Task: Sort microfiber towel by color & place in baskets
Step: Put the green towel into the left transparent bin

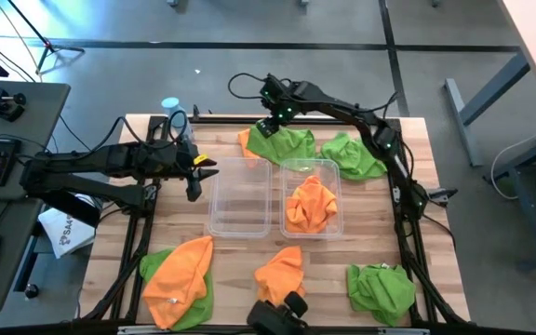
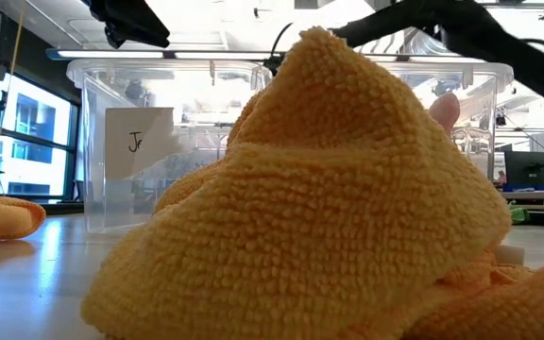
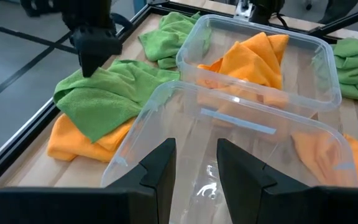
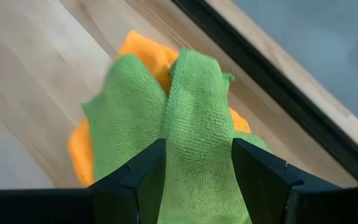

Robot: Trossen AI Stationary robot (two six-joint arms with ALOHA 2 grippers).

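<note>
My right gripper [image 1: 270,126] [image 4: 194,174] reaches to the table's far side and points down onto a green towel [image 1: 285,144] that lies on an orange towel [image 1: 247,140]. It is part open at that green towel. My left gripper [image 1: 203,174] [image 3: 194,168] is open and empty, just left of the empty left bin [image 1: 214,200] and above its rim [image 3: 166,93]. The right bin [image 1: 283,200] holds an orange towel [image 1: 312,205]. More towels lie on the table: green [image 1: 352,154] at the far right, orange on green [image 1: 180,279] at the near left, orange [image 1: 282,274] at the near middle, green [image 1: 380,288] at the near right. My right gripper has a raised fold of the green towel [image 4: 191,124] between its two fingers, coming from above and pointing down. The rest of the towel spreads out on the orange towel [image 4: 138,53] and on the table.
A pale-blue bottle [image 1: 172,112] stands at the far left corner. In the low view an orange towel [image 2: 329,208] fills the foreground in front of the bins [image 2: 159,142]. A desk with a keyboard stands left of the table.
</note>
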